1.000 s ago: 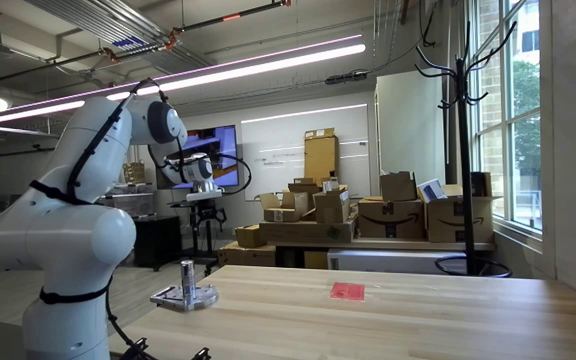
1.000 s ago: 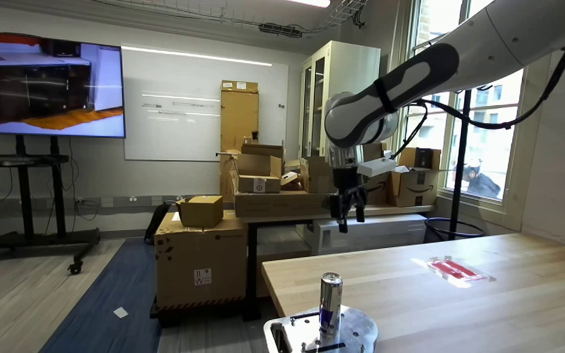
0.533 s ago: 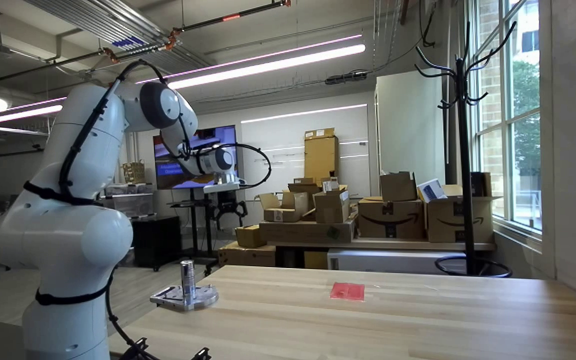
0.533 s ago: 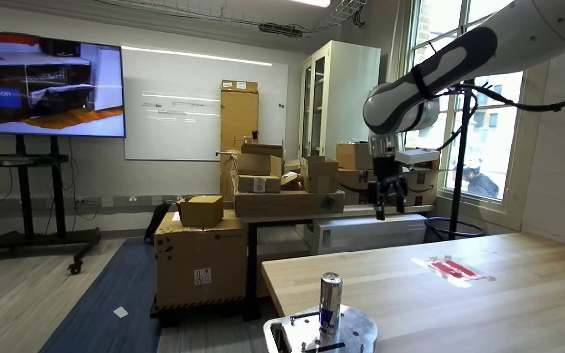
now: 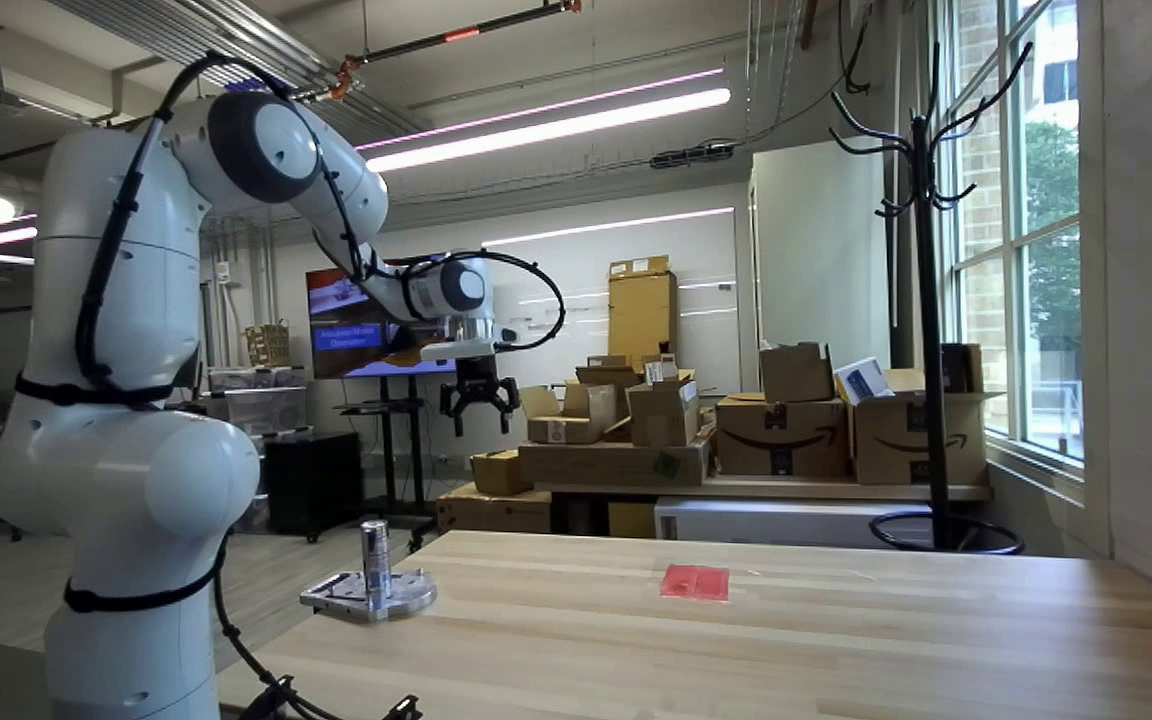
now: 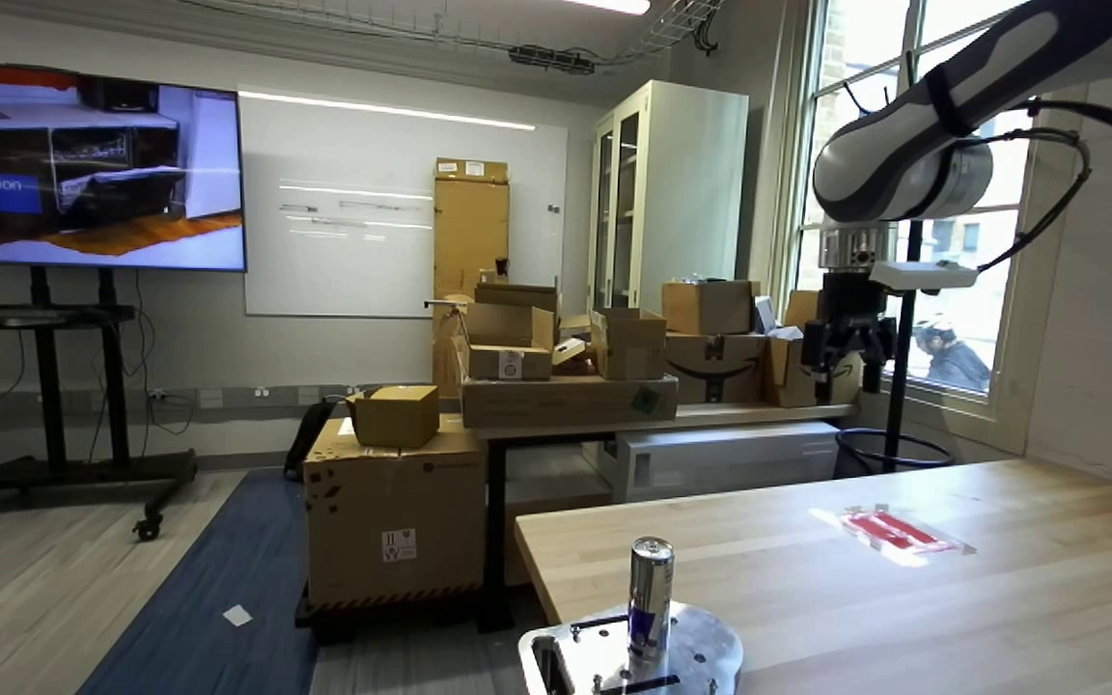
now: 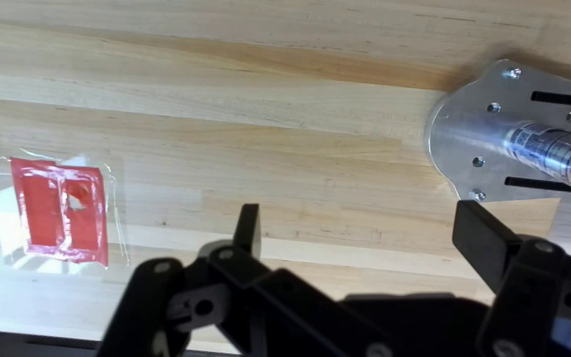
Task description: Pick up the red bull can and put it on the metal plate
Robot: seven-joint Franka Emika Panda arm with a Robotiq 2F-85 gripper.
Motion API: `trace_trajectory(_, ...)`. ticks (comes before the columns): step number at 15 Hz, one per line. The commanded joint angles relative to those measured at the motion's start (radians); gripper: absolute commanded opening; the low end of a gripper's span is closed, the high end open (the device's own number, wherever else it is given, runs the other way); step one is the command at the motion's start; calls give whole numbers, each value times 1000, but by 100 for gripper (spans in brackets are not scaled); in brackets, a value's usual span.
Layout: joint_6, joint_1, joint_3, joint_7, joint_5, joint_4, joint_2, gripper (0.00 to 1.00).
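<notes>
- We have the jaws spread wide apart with nothing between them, aimed down from high above the counter [image 7: 290, 148].
- From them, the red bull can [image 7: 553, 153] is off to the right and toward the top of the wrist view; in both exterior views it sits lower and well apart.
- Its long axis is upright, which we judge matches the jaws' downward reach: a grasp would need a sideways shift, then a descent.
- It already stands on the metal plate [image 6: 699, 632], so we take the placing as likely done and backing off as the likelier move.
- We see a slim, silvery can, dark blue low on its side, its top shiny; its fine print we cannot read.
- On the side away from the can, a flat red patch [image 7: 42, 213] lies on the counter.
</notes>
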Motion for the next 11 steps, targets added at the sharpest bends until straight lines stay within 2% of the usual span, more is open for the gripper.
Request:
trace_trajectory(1,66,-12,-10,23,-3,-144,-125,100)
trace_trajectory(5,65,-14,-25,27,-14,-205,-176,100)
trace_trajectory(6,49,-8,-24,3,-1,-157,-131,100)
trace_trajectory(11,50,-8,-24,3,-1,-166,-131,100)
